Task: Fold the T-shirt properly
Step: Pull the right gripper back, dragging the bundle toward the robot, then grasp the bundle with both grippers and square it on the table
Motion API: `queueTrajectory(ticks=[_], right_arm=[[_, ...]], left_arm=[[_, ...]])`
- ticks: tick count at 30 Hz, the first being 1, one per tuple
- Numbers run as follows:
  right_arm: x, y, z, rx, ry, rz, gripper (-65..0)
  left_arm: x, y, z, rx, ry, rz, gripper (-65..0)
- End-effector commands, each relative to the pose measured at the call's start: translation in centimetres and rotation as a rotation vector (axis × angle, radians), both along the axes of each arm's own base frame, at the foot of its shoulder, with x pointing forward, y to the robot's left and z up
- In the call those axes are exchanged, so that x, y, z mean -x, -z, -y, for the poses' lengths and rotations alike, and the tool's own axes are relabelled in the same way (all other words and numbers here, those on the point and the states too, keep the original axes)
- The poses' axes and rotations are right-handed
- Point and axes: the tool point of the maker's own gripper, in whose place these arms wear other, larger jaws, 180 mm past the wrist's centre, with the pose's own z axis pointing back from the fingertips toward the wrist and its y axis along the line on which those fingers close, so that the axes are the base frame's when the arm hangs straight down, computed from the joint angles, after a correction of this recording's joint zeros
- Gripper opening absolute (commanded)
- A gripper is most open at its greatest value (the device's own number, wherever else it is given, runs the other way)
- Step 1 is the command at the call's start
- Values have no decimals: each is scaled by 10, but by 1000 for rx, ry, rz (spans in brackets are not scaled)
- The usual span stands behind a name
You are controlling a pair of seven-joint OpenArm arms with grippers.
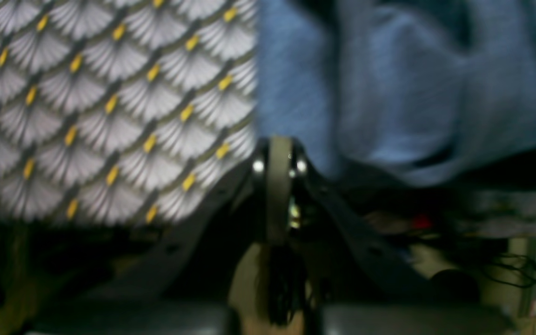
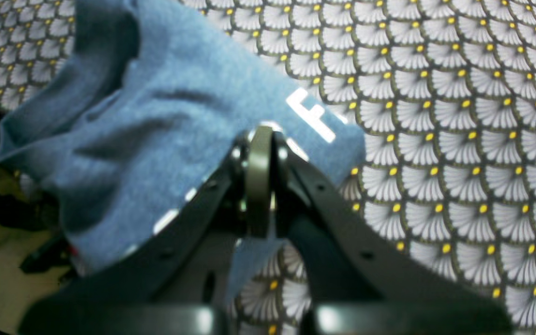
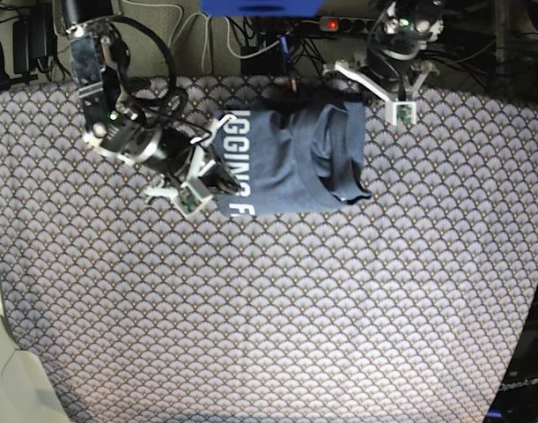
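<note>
A slate-blue T-shirt [image 3: 291, 159] lay partly folded near the far edge of a table covered by a cloth [image 3: 269, 317] printed with grey fans and yellow dots.

In the base view, the right arm reached in from the upper left corner, bent downward, with its wrist angled toward the shirt's left edge. The right gripper [image 3: 217, 181] sat at that edge. In the right wrist view its jaws were pressed together, and blue fabric lay below them, so it was not holding the T-shirt [image 2: 170, 139].

The left arm came in from the upper right corner, its wrist pointing down at the shirt's far right corner. The left gripper [image 3: 367, 99] hung at that corner. In the left wrist view, which was blurred, its jaws were drawn tightly together at the border between shirt [image 1: 389, 93] and cloth [image 1: 110, 107]; whether any fabric was pinched there could not be told.

White block letters ran along the shirt's left edge in the base view, reading "IGGING F", with more letters hidden at the top by a fold. The right wrist view showed a single white "F" beside the gripper [image 2: 259, 139].
</note>
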Motion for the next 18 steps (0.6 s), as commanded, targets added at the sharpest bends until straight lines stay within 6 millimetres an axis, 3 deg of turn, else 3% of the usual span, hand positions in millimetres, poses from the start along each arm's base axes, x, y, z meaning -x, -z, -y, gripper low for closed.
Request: queueTrajectory(ticks=[1,8,15,18], right_arm=[[-7,-14,-1,-33,1,45,-650],[-7,-13,6,-12,-1,47,-650],[-11,-16,7,-9,-2,57,-650],[-25,-24,10,1,1,88,-650]], left_arm=[[-13,-10,0,2,1,56,-642],[-5,5,8,1,26,16,-642],[-23,25,13,2,15,-5,-642],[-38,29,16,10,-3,3,-642]])
